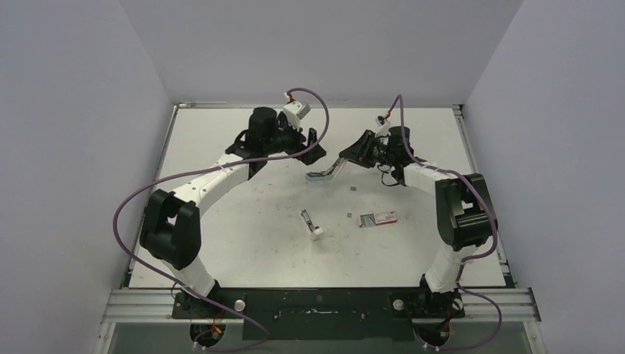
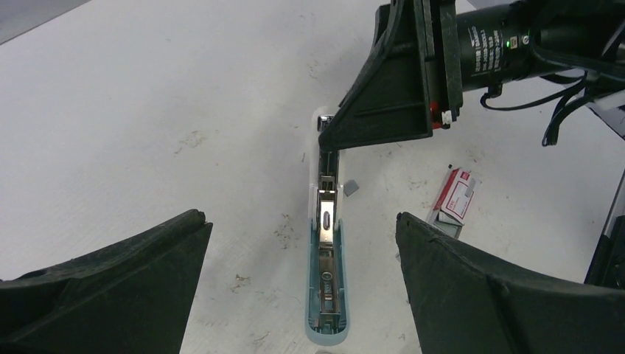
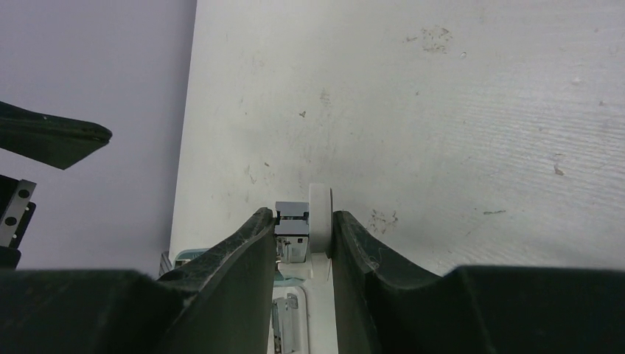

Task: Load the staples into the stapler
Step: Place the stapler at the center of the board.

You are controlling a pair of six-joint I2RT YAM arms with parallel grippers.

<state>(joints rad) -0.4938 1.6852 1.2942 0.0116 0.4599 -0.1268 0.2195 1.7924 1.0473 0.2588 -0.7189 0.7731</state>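
The stapler (image 1: 322,175) is teal and white and swung open, showing its metal channel (image 2: 325,251). My right gripper (image 1: 340,164) is shut on its white-and-metal end (image 3: 304,225), the fingers (image 3: 243,258) pressing both sides; it also shows in the left wrist view (image 2: 383,103). My left gripper (image 1: 317,151) hangs wide open just left of and above the stapler, which lies between its spread fingers (image 2: 298,219) without touching them. Tiny grey staples (image 1: 355,189) lie loose on the table (image 2: 351,187). Their red-and-white box (image 1: 379,218) lies to the right (image 2: 457,195).
A small metal-and-white part (image 1: 311,223) lies loose near the table's middle, with another grey bit (image 1: 348,215) beside it. Grey walls close off the table at the back and both sides. A metal rail (image 1: 317,299) runs along the near edge.
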